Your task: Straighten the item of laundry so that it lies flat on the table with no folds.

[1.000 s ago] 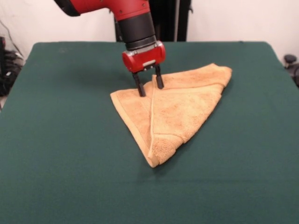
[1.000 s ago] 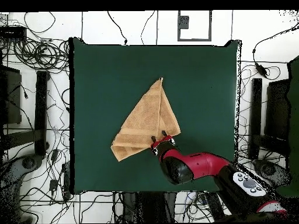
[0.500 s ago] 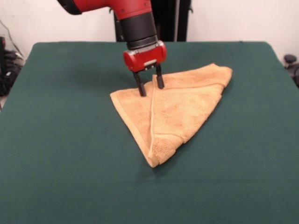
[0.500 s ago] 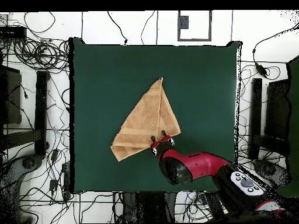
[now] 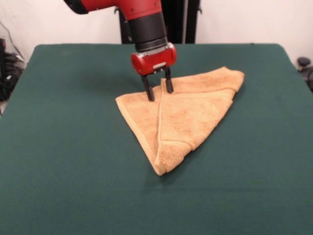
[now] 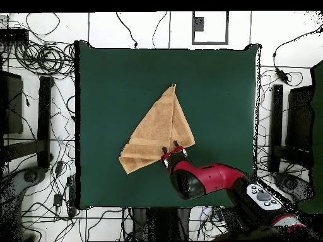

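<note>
The orange-tan towel (image 5: 183, 115) lies folded over into a rough triangle near the middle of the green table (image 5: 63, 147), its point toward the camera in the front view. In the overhead view the towel (image 6: 158, 129) points away from the robot's base. My gripper (image 5: 160, 91) stands tilted at the towel's far edge, open, its two black fingers (image 5: 148, 90) straddling the fold line and reaching down to the cloth. From above, the gripper (image 6: 173, 150) sits at the towel's lower right edge.
Wide green table surface (image 6: 107, 82) surrounds the towel on all sides. Cables and equipment stands (image 6: 44, 113) lie beyond the table edges.
The gripper has shifted slightly to the right in the front view, staying at the towel's far edge. The towel has barely moved.
</note>
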You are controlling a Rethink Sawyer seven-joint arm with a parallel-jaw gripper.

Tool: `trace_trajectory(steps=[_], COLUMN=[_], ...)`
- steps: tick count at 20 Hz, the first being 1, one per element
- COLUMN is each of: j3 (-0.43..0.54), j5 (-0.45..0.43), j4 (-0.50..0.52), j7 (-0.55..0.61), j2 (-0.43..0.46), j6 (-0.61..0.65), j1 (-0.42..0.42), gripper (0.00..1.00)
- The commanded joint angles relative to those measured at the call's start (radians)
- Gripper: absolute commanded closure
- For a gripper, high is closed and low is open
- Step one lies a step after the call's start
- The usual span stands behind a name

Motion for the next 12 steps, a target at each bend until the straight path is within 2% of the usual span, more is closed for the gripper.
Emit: trace_trajectory(steps=[1,12], j3=[0.050,0.052], j5=[0.051,0.064], j4=[-0.049,-0.029], j7=[0.181,0.181], j2=[0.090,0.066], j6=[-0.022,-0.016], j1=[0.083,0.086], gripper=[0.00,0.00])
